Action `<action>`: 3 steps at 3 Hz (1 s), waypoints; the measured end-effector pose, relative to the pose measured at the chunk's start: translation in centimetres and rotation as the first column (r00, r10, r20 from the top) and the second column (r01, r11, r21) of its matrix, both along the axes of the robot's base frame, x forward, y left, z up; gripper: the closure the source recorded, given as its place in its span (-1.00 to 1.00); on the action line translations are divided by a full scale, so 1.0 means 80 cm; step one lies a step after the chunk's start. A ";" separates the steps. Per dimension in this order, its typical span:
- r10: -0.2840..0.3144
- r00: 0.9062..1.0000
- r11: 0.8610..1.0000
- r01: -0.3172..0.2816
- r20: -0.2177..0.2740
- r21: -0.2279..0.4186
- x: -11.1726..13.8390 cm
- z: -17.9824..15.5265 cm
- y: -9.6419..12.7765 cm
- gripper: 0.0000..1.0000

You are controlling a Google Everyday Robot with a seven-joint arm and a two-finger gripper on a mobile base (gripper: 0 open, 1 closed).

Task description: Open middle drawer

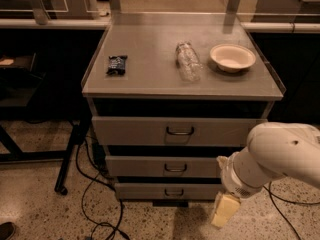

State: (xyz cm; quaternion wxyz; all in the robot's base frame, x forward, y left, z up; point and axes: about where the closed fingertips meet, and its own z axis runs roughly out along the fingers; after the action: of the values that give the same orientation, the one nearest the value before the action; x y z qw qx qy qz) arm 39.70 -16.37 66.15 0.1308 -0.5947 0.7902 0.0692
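1. The middle drawer [145,166] sits under the bench [150,84], second of three fronts. Only its flat grey face and small dark handle [175,168] show.
2. The top drawer [130,131] is just under the bench, and the bottom drawer [145,191] is lowest.
3. The pincer [224,210] hangs low, below the bench's front right corner, clear of every drawer. It is wide apart.
4. The white arm [280,154] reaches in from the bench's right.
5. On the bench lie a dark packet [117,64] at left, a clear bottle [187,61] on its side in the middle, and a bowl [232,57] at right.
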 end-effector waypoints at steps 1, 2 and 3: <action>0.005 0.999 1.000 -0.004 0.051 -0.009 0.044 -0.077 0.002 -1.00; 0.005 0.998 1.000 -0.004 0.055 -0.006 0.049 -0.086 0.002 -1.00; -0.014 0.999 1.000 0.014 0.042 0.008 0.048 -0.108 0.004 -1.00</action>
State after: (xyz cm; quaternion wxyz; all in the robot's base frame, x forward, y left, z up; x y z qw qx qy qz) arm 43.56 -16.04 57.51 0.1499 -0.5899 0.7913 0.0588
